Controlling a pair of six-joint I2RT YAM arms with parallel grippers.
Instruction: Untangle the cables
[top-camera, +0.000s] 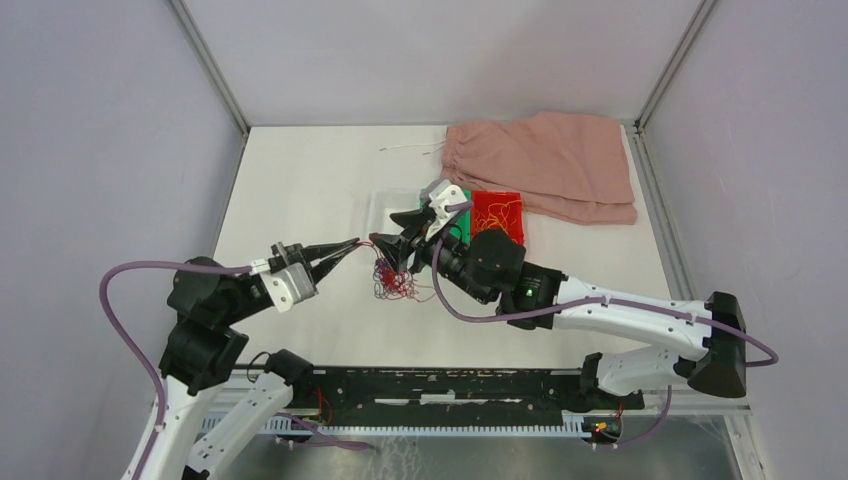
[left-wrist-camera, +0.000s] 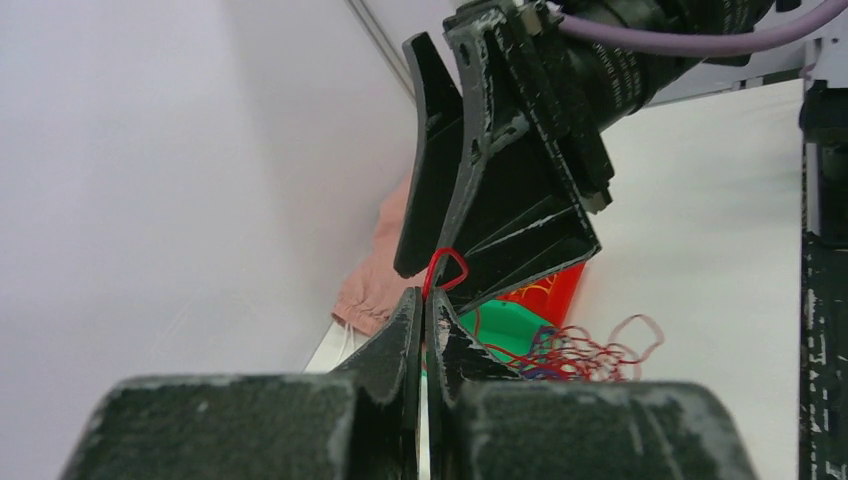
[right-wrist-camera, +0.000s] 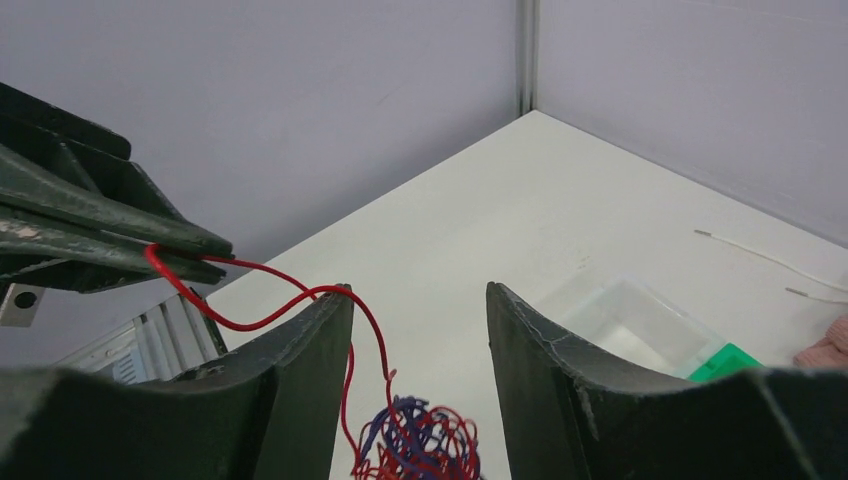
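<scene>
**Jaws of the left gripper (left-wrist-camera: 425, 300) clenched on a red strand (right-wrist-camera: 280, 300); those of the right gripper (right-wrist-camera: 420, 295) spread and empty**

The strand was seen merely draped across one right finger. The cables (top-camera: 390, 282) were bunched in a small clump just beneath both grippers, near mid-table. They were judged light, limp and easily snagged, so a loose loop at the clump's edge would best be taken. Open table (top-camera: 300, 180) was found toward the left wall, while a clear tray (right-wrist-camera: 630, 320) sat near the middle and a pink cloth (top-camera: 545, 165) lay at the back right.
</scene>
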